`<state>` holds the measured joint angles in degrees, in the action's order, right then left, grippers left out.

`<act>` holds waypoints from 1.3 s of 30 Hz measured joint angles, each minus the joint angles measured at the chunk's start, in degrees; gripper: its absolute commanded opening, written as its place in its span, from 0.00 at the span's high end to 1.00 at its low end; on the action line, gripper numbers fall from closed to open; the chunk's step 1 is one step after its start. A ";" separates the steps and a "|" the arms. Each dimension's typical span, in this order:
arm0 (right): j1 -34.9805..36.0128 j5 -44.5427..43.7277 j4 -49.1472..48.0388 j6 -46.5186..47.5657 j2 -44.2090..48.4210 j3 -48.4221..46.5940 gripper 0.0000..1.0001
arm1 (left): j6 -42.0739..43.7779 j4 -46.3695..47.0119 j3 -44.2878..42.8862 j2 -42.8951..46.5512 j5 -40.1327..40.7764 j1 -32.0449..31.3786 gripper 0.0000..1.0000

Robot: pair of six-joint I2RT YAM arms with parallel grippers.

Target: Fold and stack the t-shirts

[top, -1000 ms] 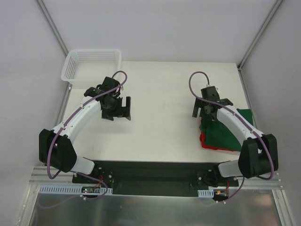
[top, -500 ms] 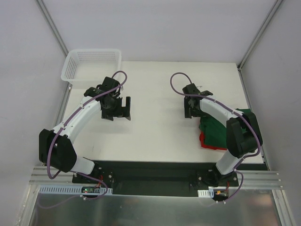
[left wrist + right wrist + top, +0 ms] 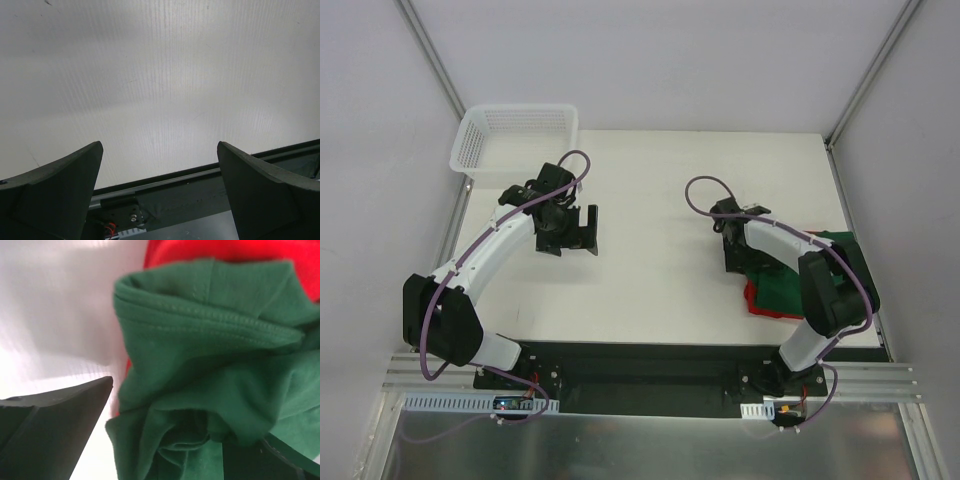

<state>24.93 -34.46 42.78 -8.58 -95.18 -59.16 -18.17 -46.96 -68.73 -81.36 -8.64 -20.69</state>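
The dark green t-shirt [image 3: 788, 282] lies crumpled on top of the red t-shirt [image 3: 756, 301] at the table's right side. My right gripper [image 3: 734, 260] is down at the pile's left edge. In the right wrist view the right gripper [image 3: 165, 450] stands open, with bunched folds of the green t-shirt [image 3: 210, 340] between its wide-apart fingers [image 3: 50, 430]. The red t-shirt [image 3: 225, 250] peeks out behind the green one. My left gripper [image 3: 578, 232] hangs open over bare table at the left. Nothing is between the fingers of the left gripper [image 3: 160, 195].
A white mesh basket [image 3: 515, 135] stands at the table's far left corner. The black base rail [image 3: 200, 185] runs along the near edge, below the left gripper. Grey walls and metal posts close in the table.
The right arm swung left off the pile, then came back down at the green t-shirt's left edge. The left arm has not moved.
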 measured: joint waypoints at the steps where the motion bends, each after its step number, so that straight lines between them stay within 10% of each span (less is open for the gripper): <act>1: -0.04 -0.11 0.39 -0.24 0.00 0.22 0.04 | 0.00 0.02 0.00 0.00 -0.02 0.00 0.01; 39: -8.81 -2.84 19.02 -13.79 -4.55 1.53 0.04 | 1.09 0.42 0.13 0.00 -0.46 0.00 0.01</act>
<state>16.12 -37.30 61.80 -22.37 -99.72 -57.63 -17.08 -46.54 -68.60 -81.36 -9.10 -20.69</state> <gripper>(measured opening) 0.961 0.993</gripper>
